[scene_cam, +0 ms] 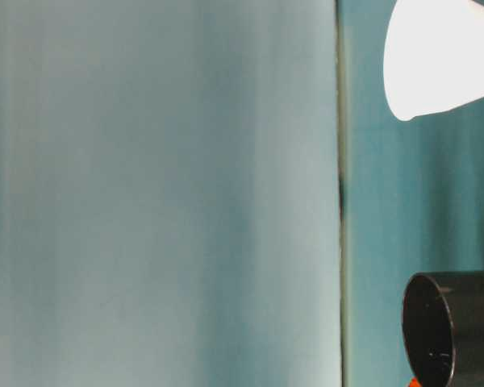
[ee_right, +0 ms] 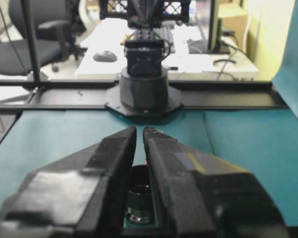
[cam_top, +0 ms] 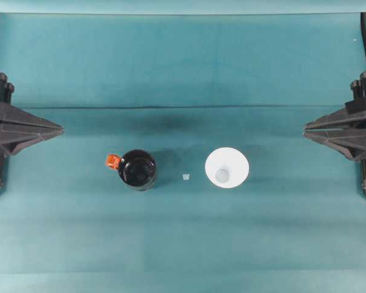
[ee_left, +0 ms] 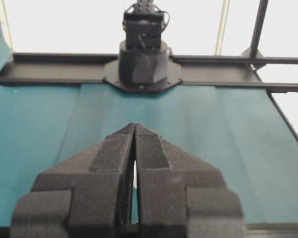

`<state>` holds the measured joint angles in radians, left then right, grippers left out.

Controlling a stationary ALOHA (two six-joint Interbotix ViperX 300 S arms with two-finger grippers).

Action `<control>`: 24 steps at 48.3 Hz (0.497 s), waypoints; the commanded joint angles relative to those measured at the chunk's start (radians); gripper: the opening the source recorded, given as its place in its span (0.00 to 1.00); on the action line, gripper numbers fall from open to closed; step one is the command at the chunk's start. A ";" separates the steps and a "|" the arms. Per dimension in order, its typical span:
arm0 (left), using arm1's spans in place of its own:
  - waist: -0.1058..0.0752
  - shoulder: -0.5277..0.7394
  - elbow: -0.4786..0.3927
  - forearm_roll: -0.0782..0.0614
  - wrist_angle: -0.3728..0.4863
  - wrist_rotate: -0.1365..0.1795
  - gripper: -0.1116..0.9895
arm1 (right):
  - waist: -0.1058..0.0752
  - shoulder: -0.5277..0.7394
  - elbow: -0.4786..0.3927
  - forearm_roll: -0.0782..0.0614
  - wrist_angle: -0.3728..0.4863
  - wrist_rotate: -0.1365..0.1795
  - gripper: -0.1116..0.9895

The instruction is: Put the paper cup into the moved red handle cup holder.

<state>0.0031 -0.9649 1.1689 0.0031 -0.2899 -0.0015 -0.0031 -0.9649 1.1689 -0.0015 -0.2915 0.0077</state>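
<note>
Teal cloth (cam_top: 183, 244): paper cup (cam_top: 227, 168) well apart from right pincer (cam_top: 306, 129).

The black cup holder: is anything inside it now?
Nothing shows inside the red handle cup holder from overhead, only its glossy dark interior. The paper cup stands apart beside it.

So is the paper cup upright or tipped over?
Upright: the paper cup stands mouth-up, its wide rim ringing the smaller base in the overhead view.
</note>
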 commanded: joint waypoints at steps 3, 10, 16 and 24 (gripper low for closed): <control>0.000 0.009 -0.026 0.011 0.064 -0.008 0.12 | 0.011 0.008 -0.009 0.014 0.006 0.009 0.10; 0.000 0.003 -0.052 0.011 0.149 -0.008 0.12 | 0.009 0.002 -0.026 0.018 0.055 0.052 0.02; -0.002 0.008 -0.075 0.011 0.245 -0.008 0.12 | 0.009 -0.006 -0.029 0.018 0.100 0.072 0.00; 0.000 0.061 -0.137 0.011 0.448 -0.008 0.12 | 0.009 -0.008 -0.032 0.018 0.147 0.075 0.00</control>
<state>0.0031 -0.9311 1.0815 0.0123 0.0936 -0.0077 0.0031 -0.9756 1.1628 0.0138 -0.1534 0.0736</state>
